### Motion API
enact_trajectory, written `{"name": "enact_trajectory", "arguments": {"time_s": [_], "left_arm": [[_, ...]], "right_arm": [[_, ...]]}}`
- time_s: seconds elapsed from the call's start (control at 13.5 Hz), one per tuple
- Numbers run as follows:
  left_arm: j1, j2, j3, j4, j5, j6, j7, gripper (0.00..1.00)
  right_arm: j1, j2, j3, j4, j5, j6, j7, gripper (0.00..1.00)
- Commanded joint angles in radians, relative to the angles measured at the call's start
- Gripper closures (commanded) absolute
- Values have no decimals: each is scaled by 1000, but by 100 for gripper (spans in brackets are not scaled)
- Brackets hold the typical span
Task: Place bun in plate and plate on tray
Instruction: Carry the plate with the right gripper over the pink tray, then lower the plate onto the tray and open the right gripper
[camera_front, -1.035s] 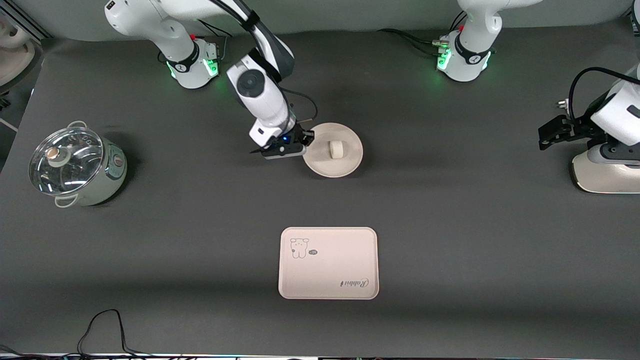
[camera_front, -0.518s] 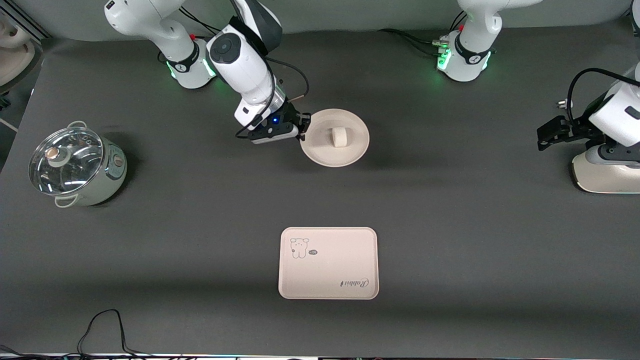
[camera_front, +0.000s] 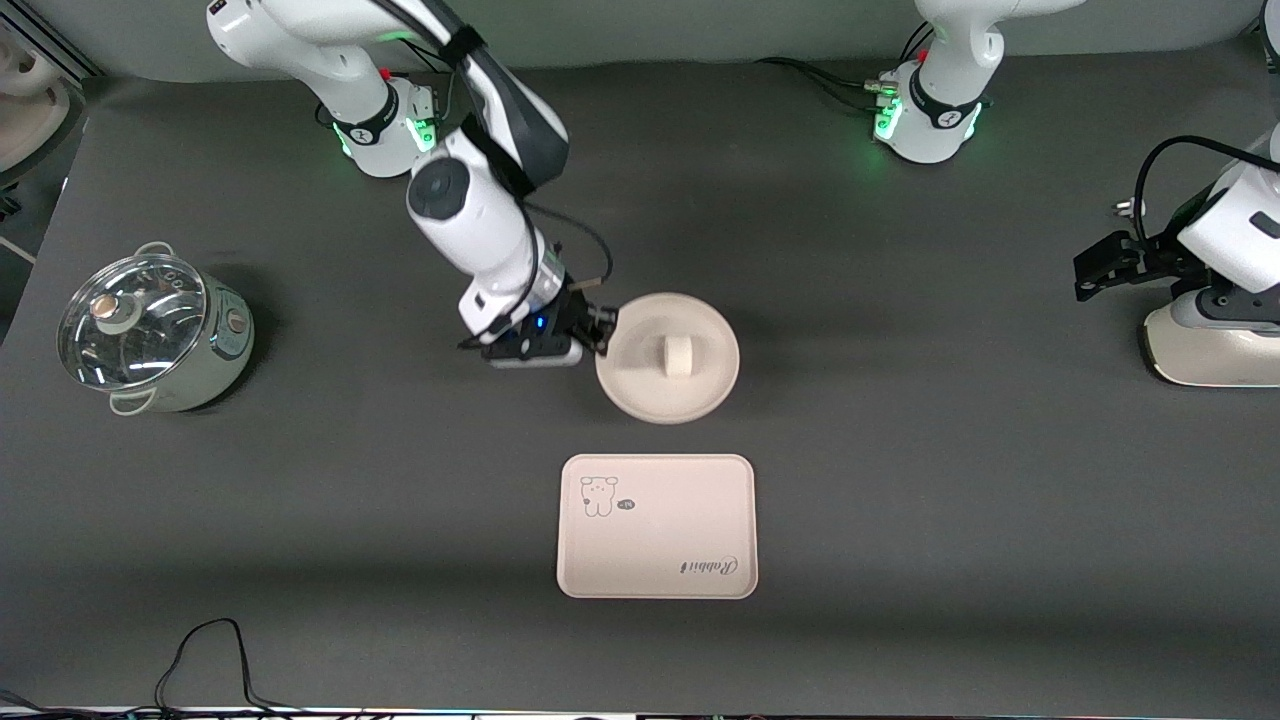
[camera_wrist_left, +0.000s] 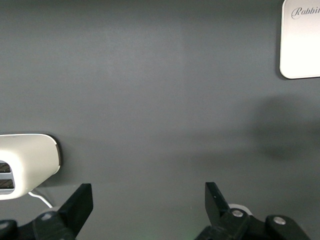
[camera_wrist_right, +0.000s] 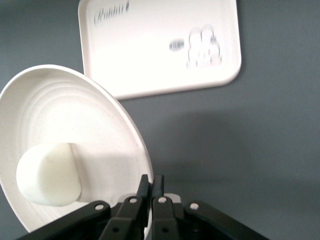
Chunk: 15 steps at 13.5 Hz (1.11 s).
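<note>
Right gripper (camera_front: 598, 338) clamped on round beige-pink plate's (camera_front: 700, 393) rim, cream bun (camera_front: 679, 356) aboard, above table; left gripper (camera_wrist_left: 149, 200) waiting agape.

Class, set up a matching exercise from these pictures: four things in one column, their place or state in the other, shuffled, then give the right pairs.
Things:
1. bun
2. plate
3. tray
4. left pincer

Place or state:
A. lying flat on the table, nearest the front camera
B. open, holding nothing
C. resting in the plate
D. gripped at its rim by the right pincer

Pairs: 1-C, 2-D, 3-A, 4-B
</note>
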Motion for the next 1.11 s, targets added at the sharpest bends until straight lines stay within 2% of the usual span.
{"name": "enact_trajectory", "arguments": {"time_s": [0.0,0.22,0.37,0.52,1.04], "left_arm": [[-5,-6,2,-2,-9,0,-6,0],[-5,-4,2,-2,-9,2,-6,0],[-7,-3,2,-2,-9,3,-6,0],[-11,-1,2,-2,-9,3,-7,0],[-16,2,2,-2,-9,12,-7,0]], "right_arm": [[-53,179,5,279,32,-100,-30,100],[-88,344,3,543,50,-229,-22,100],[-110,442,5,676,50,-261,-18,100],[-121,516,5,766,51,-267,-18,100],[-122,650,6,772,49,-136,-28,100]]}}
